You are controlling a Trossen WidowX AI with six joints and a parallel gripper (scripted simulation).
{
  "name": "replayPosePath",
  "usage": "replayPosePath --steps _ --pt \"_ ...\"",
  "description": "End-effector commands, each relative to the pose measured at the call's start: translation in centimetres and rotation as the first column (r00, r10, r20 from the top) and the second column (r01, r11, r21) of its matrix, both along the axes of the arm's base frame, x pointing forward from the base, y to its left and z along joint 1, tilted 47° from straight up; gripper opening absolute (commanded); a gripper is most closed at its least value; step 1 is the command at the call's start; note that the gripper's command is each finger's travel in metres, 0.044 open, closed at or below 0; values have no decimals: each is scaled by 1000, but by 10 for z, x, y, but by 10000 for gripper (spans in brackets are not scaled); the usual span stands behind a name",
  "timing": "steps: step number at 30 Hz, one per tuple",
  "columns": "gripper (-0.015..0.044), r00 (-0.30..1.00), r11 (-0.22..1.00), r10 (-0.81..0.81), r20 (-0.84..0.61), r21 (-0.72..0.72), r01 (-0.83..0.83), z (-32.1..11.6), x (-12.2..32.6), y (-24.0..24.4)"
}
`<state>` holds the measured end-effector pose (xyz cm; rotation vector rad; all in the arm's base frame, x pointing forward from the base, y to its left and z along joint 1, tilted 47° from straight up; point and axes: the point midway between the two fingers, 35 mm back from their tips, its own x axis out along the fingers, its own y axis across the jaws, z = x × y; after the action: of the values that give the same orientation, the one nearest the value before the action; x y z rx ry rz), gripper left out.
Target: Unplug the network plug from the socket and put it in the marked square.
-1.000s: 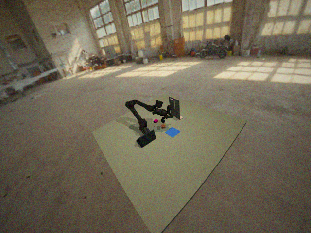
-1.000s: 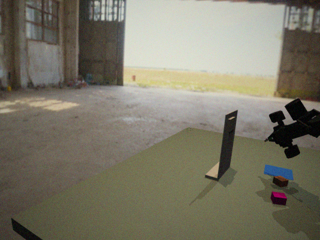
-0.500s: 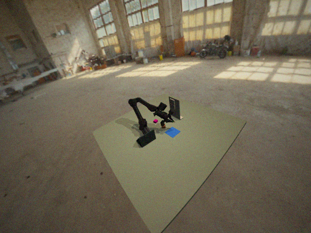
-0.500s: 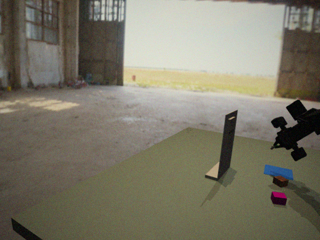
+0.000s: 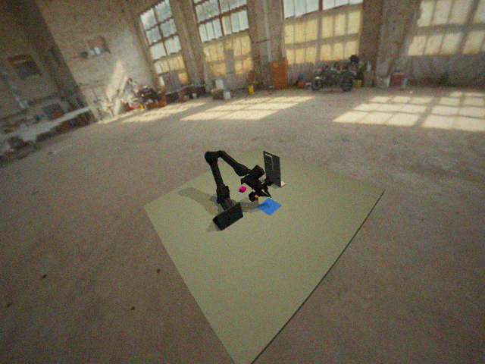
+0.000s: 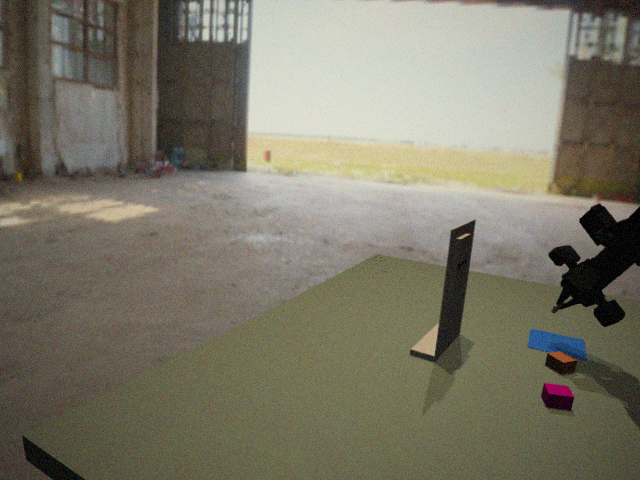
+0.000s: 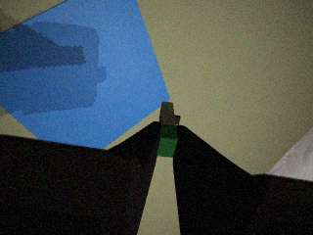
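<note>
My gripper (image 5: 269, 195) (image 6: 556, 308) (image 7: 167, 131) is shut on the plug (image 7: 167, 146). The plug shows in the wrist view as a small green and grey piece between the fingertips, with its grey end sticking out ahead; in the top and exterior views it is too small to make out well. The fingers point steeply down and hang above the table near the blue marked square (image 5: 270, 207) (image 6: 546, 341) (image 7: 129, 54), and the arm's shadow falls on the square. The upright dark panel (image 5: 273, 169) (image 6: 453, 297) stands apart from the gripper, with the plug out of it.
An orange block (image 5: 256, 196) (image 6: 561, 362) lies close beside the blue square. A magenta block (image 5: 242, 189) (image 6: 557, 396) lies farther from it. The panel's foot (image 5: 283, 183) (image 6: 425, 345) rests on the green table top (image 5: 273, 266) (image 6: 289, 392).
</note>
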<state>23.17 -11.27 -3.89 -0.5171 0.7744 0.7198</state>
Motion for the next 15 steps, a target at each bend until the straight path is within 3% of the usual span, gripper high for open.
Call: replayPosePath --steps 1,15 --pt "0 1000 999 16 -2 43 -16 -5 -4 0" --pt "0 1000 999 18 -4 49 -18 -18 -4 11"
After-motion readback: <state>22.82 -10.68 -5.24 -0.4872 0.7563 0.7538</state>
